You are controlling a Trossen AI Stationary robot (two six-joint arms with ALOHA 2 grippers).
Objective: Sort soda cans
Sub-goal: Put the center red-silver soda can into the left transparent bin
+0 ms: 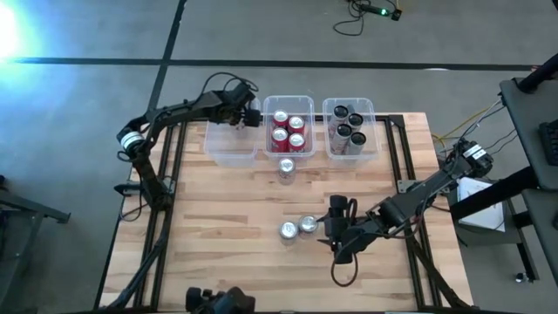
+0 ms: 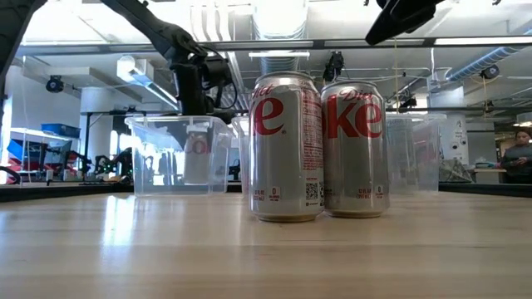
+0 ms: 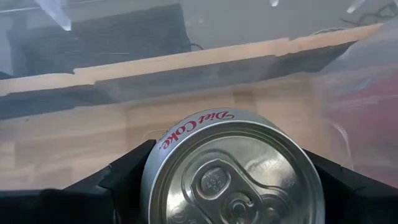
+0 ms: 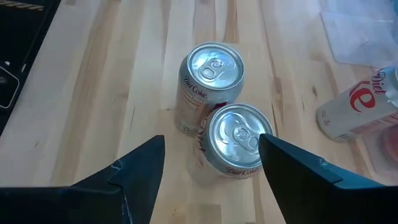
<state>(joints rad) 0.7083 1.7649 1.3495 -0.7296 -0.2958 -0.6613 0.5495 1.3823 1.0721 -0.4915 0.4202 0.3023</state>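
Observation:
My left gripper [image 1: 248, 116] reaches down into the clear left bin [image 1: 228, 146] and is shut on a silver soda can [image 3: 230, 174]. That can shows through the bin wall in the low view [image 2: 197, 156]. Two silver cans [image 1: 288, 229] [image 1: 308, 224] stand upright on their bases, side by side, on the table. My right gripper [image 1: 334, 224] hovers open just right of and above them [image 4: 211, 140]. A third silver can [image 1: 286, 167] stands in front of the middle bin. Red cans [image 1: 288, 128] fill the middle bin and black cans [image 1: 349, 126] the right bin. My left gripper pinches the silver can's upper side wall [image 3: 149, 186] between its two fingers, one on each side. The fingers come from above, pointing down. The can stays upright, top up, low inside the left bin. Whether its base touches the bin floor I cannot tell.
The three clear bins stand in a row along the table's far edge. A dark frame borders the table on both sides. Bare wood lies at the near left [image 1: 218, 253]. A person [image 2: 517, 158] shows in the room beyond.

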